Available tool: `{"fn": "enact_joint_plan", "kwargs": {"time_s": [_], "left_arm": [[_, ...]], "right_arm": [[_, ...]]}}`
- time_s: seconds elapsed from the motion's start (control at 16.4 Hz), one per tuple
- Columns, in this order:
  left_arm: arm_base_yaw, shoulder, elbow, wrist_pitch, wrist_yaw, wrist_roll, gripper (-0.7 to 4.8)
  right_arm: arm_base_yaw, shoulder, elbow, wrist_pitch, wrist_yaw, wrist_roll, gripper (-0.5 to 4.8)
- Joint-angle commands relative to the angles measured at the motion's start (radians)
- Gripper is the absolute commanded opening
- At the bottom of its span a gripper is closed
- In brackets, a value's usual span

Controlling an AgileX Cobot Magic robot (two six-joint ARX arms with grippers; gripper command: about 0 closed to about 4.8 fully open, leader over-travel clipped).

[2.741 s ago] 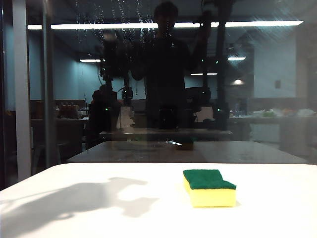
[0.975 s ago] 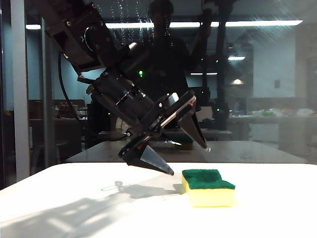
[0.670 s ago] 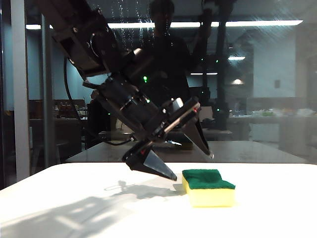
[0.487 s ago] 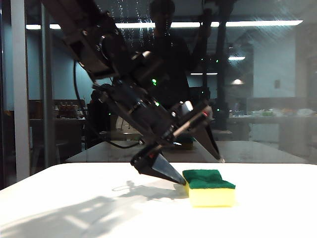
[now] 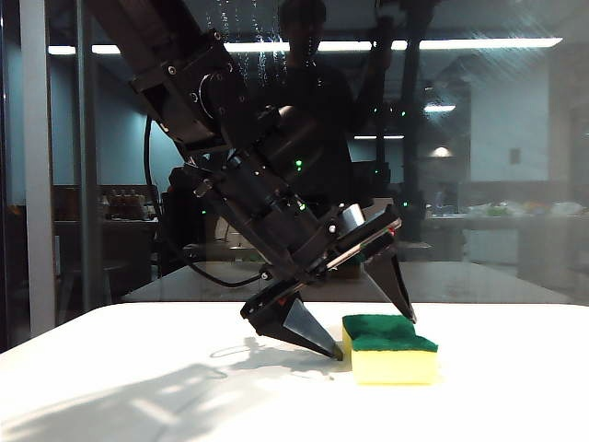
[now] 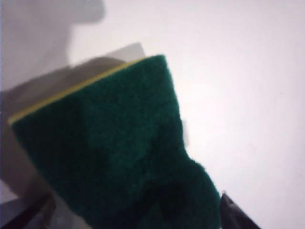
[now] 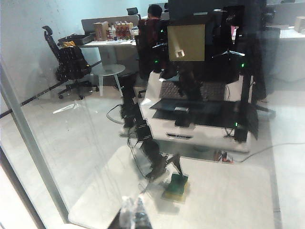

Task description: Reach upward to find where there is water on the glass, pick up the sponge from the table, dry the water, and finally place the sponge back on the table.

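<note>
the left gripper hangs low over the table with its jaws spread wide, one finger tip just beside the near end of the sponge and the other above the green top toward the glass; nothing is held; the left wrist view shows the sponge filling the space between the fingers, green side up, lying flat on the table; to do the pickup well, i judge the arm should settle a little lower so both fingers flank the yellow foam rather than the thin scouring layer, keep the block centred, and close gently, since foam squashes and may tilt out; the right gripper shows only as a blurred shape at the edge of its own wrist view, facing the glass away from the work, and its jaws are together on nothing; the water streaks the pane high up, left of the reflected head; counted: one sponge, one table, one pane, two grippers, several thin streaks in one patch
</note>
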Motion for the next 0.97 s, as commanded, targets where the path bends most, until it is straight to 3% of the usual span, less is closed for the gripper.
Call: {"fn": "enact_joint_plan", "kwargs": {"time_s": [0.06,0.18,0.24,0.3,0.37,0.43,0.55,0.61,0.97], "left_arm": [[0.000,0.037,0.027,-0.039,-0.032,-0.035,4.17],[0.000,0.060,0.062,-0.071,-0.029,-0.042,3.31],[0.000,0.064,0.071,-0.089,-0.029,-0.042,3.29],[0.000,0.066,0.079,-0.112,-0.029,-0.041,2.79],[0.000,0.066,0.079,-0.114,-0.029,-0.032,1.49],[-0.001,0.066,0.079,-0.114,-0.029,-0.032,0.72],[-0.001,0.066,0.079,-0.113,-0.029,-0.022,0.45],[0.000,0.065,0.079,-0.100,-0.029,-0.018,-0.06],[0.001,-0.006,0.079,0.005,0.063,0.001,-0.06]], "right_arm": [[0.000,-0.006,0.003,0.016,0.001,-0.004,-0.02],[0.000,-0.006,0.003,0.016,0.001,-0.004,-0.02],[0.000,-0.007,0.003,0.016,0.001,-0.004,-0.02],[0.000,-0.007,0.003,0.016,0.001,-0.004,-0.02],[0.000,-0.007,0.003,0.016,0.001,-0.004,-0.02],[0.000,-0.007,0.003,0.016,0.001,-0.004,-0.02],[0.000,-0.006,0.003,0.016,0.001,-0.004,-0.02],[0.000,-0.006,0.003,0.016,0.002,-0.004,-0.02],[0.000,-0.006,0.003,0.016,0.001,-0.004,-0.02]]}}
